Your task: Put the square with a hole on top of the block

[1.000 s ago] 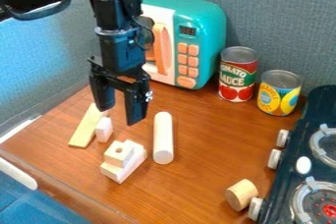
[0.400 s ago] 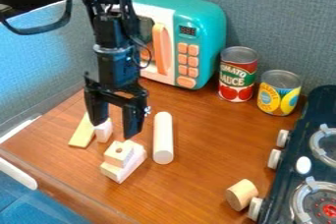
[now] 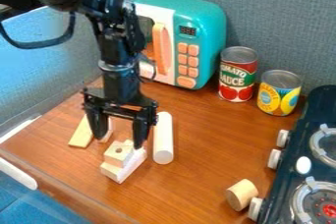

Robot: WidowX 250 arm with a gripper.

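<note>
The black gripper (image 3: 119, 138) hangs open at the left of the work surface, one finger to the left of the square with a hole and the other at its right rear. The pale wooden square with a hole (image 3: 118, 154) lies on its side of a longer pale block (image 3: 123, 169), its hole facing up. It seems to rest against or on that block; which of the two cannot be told. Nothing is held between the fingers.
A white cylinder (image 3: 163, 138) lies just right of the gripper. Behind the left finger are a yellowish plank (image 3: 81, 134) and a small white block (image 3: 106, 132). A toy microwave (image 3: 209, 36), two cans (image 3: 238, 74), a wooden cylinder (image 3: 241, 194) and a stove (image 3: 303, 169) stand farther off.
The gripper has come down from above the square with a hole to close around its height. The blocks have not moved.
</note>
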